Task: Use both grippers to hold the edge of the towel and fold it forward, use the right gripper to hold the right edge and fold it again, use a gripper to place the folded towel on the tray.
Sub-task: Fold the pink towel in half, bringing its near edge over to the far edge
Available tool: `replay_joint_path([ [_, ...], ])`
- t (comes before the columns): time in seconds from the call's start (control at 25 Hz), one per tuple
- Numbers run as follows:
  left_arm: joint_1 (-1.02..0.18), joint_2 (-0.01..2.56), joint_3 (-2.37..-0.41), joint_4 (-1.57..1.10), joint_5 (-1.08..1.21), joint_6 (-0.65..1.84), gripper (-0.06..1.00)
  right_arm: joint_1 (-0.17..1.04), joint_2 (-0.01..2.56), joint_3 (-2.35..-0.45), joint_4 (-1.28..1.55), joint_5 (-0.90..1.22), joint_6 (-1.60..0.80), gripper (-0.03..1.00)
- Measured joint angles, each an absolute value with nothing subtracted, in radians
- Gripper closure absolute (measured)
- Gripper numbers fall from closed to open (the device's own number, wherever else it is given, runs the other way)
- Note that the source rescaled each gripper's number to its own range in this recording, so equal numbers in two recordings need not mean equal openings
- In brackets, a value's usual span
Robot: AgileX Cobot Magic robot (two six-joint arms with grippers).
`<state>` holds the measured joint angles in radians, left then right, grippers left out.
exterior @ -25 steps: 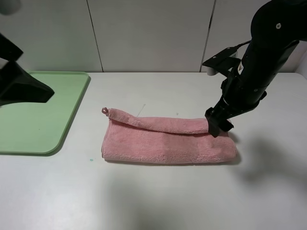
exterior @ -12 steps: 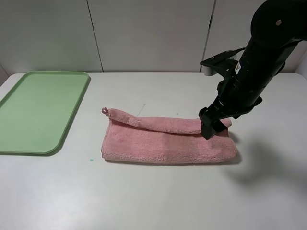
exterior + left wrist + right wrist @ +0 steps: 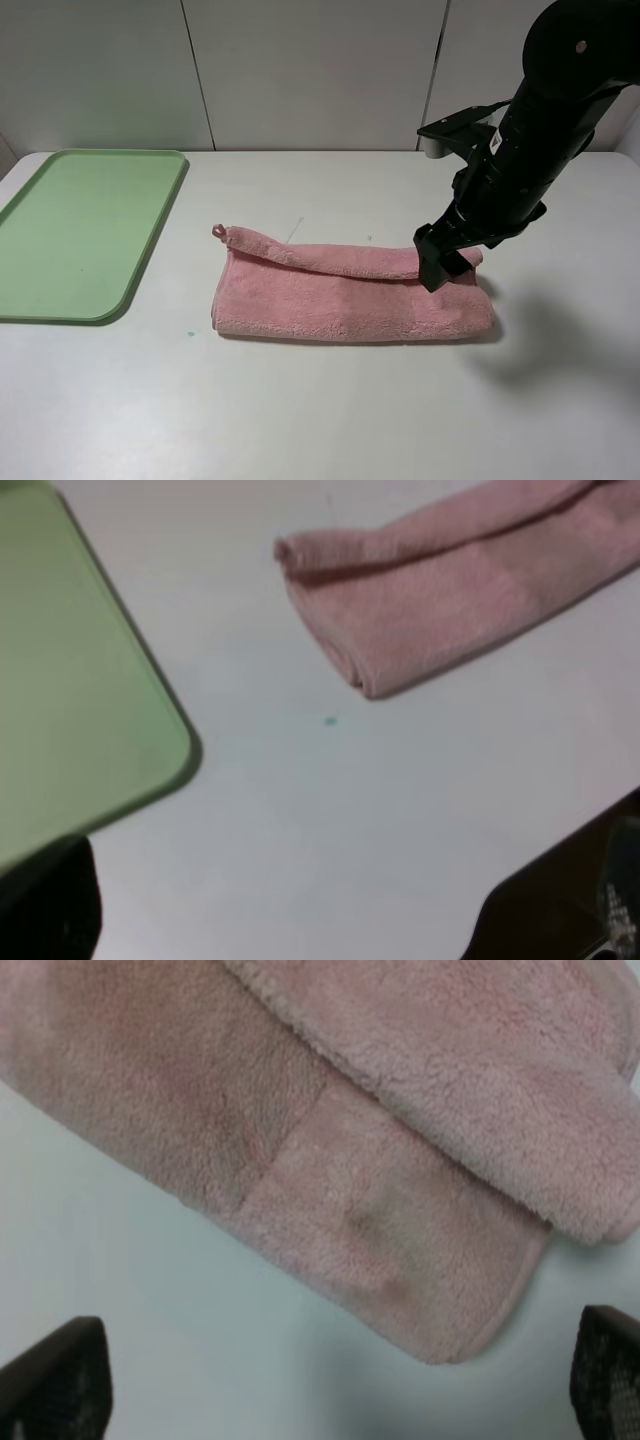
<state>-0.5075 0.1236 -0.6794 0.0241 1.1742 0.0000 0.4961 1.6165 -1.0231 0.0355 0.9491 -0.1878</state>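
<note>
The pink towel (image 3: 340, 300) lies folded once into a long band in the middle of the white table, its corner loop (image 3: 218, 232) at the far left end. My right gripper (image 3: 441, 270) hangs over the towel's right end, open, nothing between its fingers. In the right wrist view the towel (image 3: 350, 1160) covers the upper part of the frame, its hemmed edge (image 3: 505, 1305) showing between the spread fingertips (image 3: 55, 1380). The light-green tray (image 3: 80, 230) sits at the far left. My left gripper (image 3: 300, 910) is open, off the exterior view, looking at the tray (image 3: 70, 680) and the towel's left end (image 3: 400, 610).
A small green speck (image 3: 188, 332) marks the table in front of the towel's left end. The right arm's black bulk (image 3: 540, 130) rises above the towel's right end. A grey panelled wall runs along the table's back edge.
The left arm has withdrawn from over the tray and out of the exterior view. My right gripper has shifted slightly left over the towel's right end, then held still.
</note>
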Motion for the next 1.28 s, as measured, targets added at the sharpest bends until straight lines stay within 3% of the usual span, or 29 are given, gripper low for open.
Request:
replay_joint_path([
  [0.28, -0.507, 0.000, -0.508, 0.064, 1.106, -0.102, -0.05, 0.496, 1.617, -1.023, 0.038, 0.949, -0.183, -0.03],
  [0.88, -0.499, -0.008, -0.489, 0.106, 1.066, -0.153, -0.05, 0.496, 1.617, -1.023, 0.053, 0.948, -0.085, -0.03],
  [1.28, -0.221, -0.008, -0.489, 0.106, 1.066, -0.153, -0.05, 0.496, 1.617, -1.023, 0.053, 0.906, 0.054, -0.03],
])
